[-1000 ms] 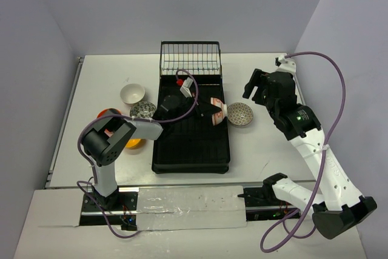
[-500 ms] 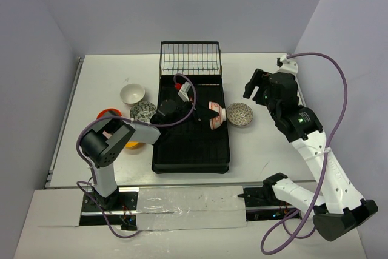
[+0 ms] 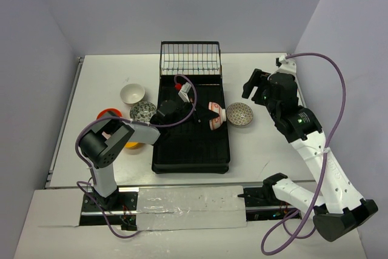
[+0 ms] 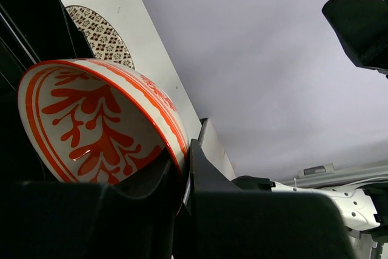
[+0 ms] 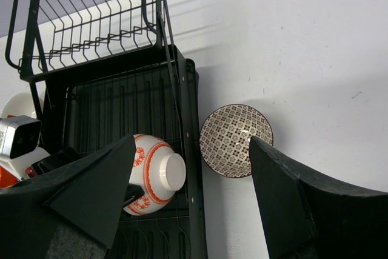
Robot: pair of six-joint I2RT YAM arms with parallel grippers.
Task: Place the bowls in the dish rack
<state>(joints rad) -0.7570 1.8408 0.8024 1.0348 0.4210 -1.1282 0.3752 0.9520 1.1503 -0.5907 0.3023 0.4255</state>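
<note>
White table [image 3: 267,144], grey-lilac walls, rack [image 3: 191,147] mid-frame with its basket [image 3: 190,59] toward the top. Change over the last second: the left gripper [image 3: 204,111] and its red-print bowl [image 3: 215,115] shift slightly down-frame in the top view. In the last half second nothing moves that I can see. The bowl now lies on its side at the rack's right edge, foot pointing right, low over the ribs. Contact with the ribs isn't resolvable. In the left wrist view the rim sits between the two fingers, one inside the bowl and one outside, so the gripper is pinching the rim and hasn't let go. My read: the placement move is about done and release is pending. The right gripper [image 3: 254,89] is spread wide, carries nothing, and hangs over the table to the upper right of the lattice bowl [image 3: 239,113], with no real change across the top frames. The lattice bowl is on the table just beside the rack's right wall, so the wall separates it from the red-print bowl. Left of the rack, on the table: white bowl [image 3: 132,93], speckled bowl [image 3: 143,111] right by the rack's left wall, red bowl [image 3: 109,115], and yellow bowl [image 3: 134,144] mostly hidden under the left arm. Tally: one bowl in the rack, five outside. Risk: a bowl on its side may roll when the fingers open.
</note>
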